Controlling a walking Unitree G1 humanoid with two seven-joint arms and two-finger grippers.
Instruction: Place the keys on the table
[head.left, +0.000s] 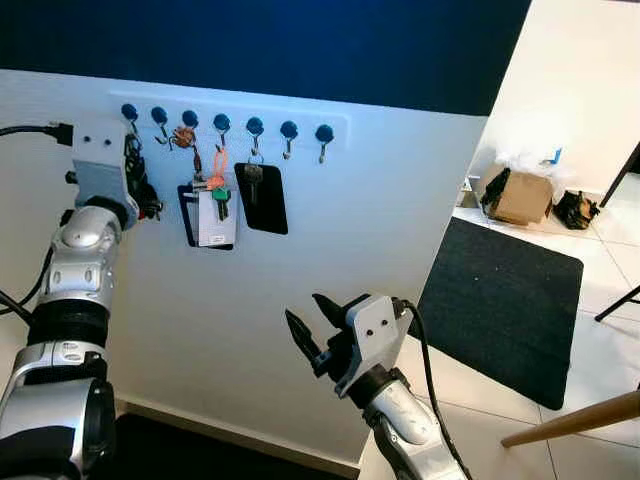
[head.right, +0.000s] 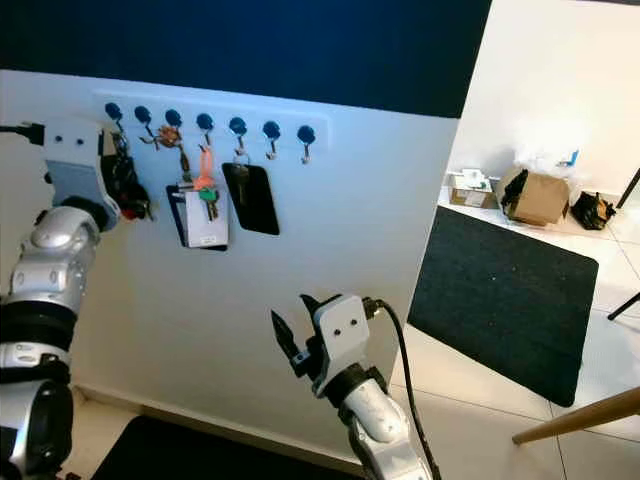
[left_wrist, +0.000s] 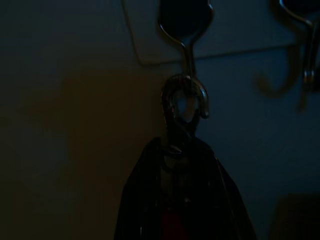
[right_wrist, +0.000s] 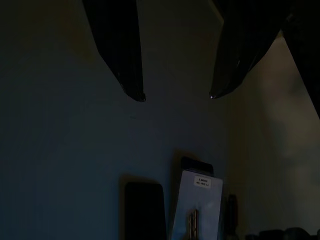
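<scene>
A white rail of blue-knobbed hooks (head.left: 225, 123) is fixed to the white wall. My left gripper (head.left: 142, 178) is raised to the leftmost hook (left_wrist: 184, 20). In the left wrist view its black fingers (left_wrist: 145, 200) meet just under a metal key ring (left_wrist: 185, 97) that hangs on that hook, shut on the keys below the ring. The keys themselves are mostly hidden by the fingers. My right gripper (head.left: 312, 318) stands open, low in front of the wall, holding nothing.
Other hooks carry a brown keychain (head.left: 183, 137), orange and green keys with a white card (head.left: 216, 205) and a black fob (head.left: 262, 198). A dark mat (head.left: 500, 310), a cardboard box (head.left: 525, 197) and a wooden leg (head.left: 575, 420) are on the right.
</scene>
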